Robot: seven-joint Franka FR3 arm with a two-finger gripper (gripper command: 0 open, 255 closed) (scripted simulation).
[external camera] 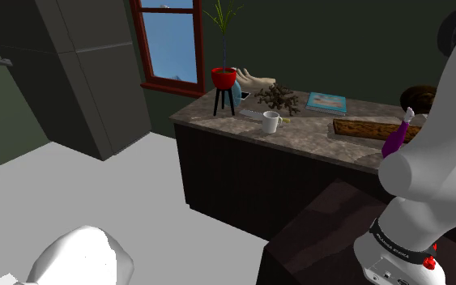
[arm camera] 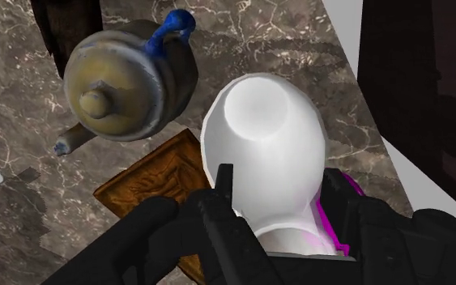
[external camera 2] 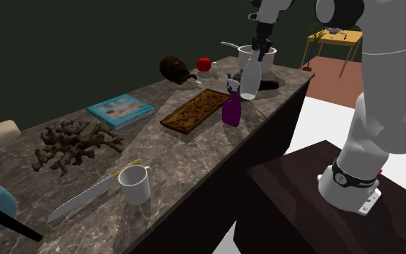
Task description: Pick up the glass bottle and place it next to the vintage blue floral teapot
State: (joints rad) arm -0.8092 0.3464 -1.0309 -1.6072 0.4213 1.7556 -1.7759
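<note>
One bulbous white bottle [arm camera: 266,154], veined countertop [arm camera: 250,40]

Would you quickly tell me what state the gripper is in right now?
Gripper: closed, holding the bottle by its neck.

- The glass bottle [external camera 2: 249,81] is pale, see-through and round-bodied. It hangs upright by its neck in my gripper [external camera 2: 259,52], over the worktop [external camera 2: 187,151] near its front edge.
- The teapot [arm camera: 129,77] is dull olive-brown with a blue handle and a knobbed lid. It stands upright towards the worktop's back edge, apart from the bottle.
</note>
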